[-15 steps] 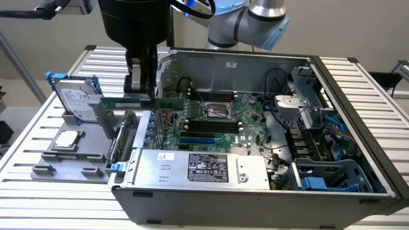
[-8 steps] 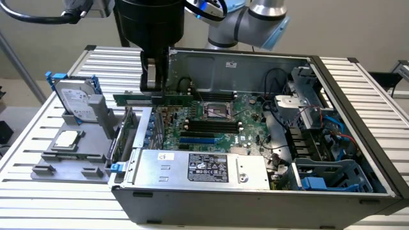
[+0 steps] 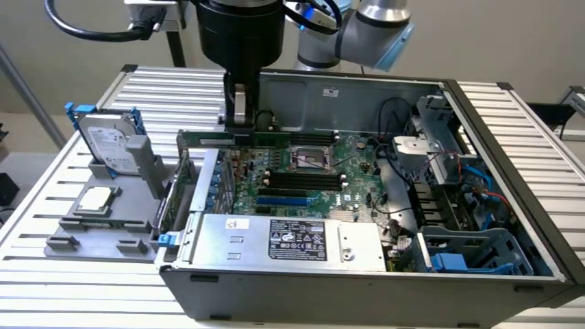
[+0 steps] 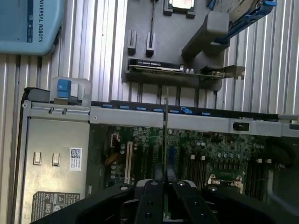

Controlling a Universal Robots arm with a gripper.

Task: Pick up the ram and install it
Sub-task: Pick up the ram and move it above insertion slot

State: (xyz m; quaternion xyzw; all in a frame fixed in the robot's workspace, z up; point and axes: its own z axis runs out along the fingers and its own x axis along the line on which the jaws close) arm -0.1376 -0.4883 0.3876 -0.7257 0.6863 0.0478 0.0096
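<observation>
Closest to us is the power supply (image 3: 283,240), lying flat behind the front wall of the open case (image 3: 366,288).

At the exterior view's left, a grey holder (image 3: 101,229) stands on the table. It props the hard drive (image 3: 103,140) on edge and cradles the processor (image 3: 95,199) flat. We judge this keeps each part where a grasp can reach it.

Moving right, the gripper (image 3: 240,127) hangs straight down over the case. Its fingers (image 4: 150,200) are clamped on the ram (image 3: 274,138) near the stick's middle, so it hangs level with both ends free. In the wrist view we see the ram (image 4: 165,135) edge-on as a thin line over the motherboard (image 3: 357,164). We take this to mean it is held on its long edge, as a slot would accept it.

The ram is above the board, just short of the black slots (image 3: 302,180), and is not seated in any of them.

Further right stands a grey drive cage (image 3: 470,250) with blue clips.

Everything rests on a ribbed metal table (image 3: 512,116), with a plain pale wall (image 3: 512,34) behind it.
</observation>
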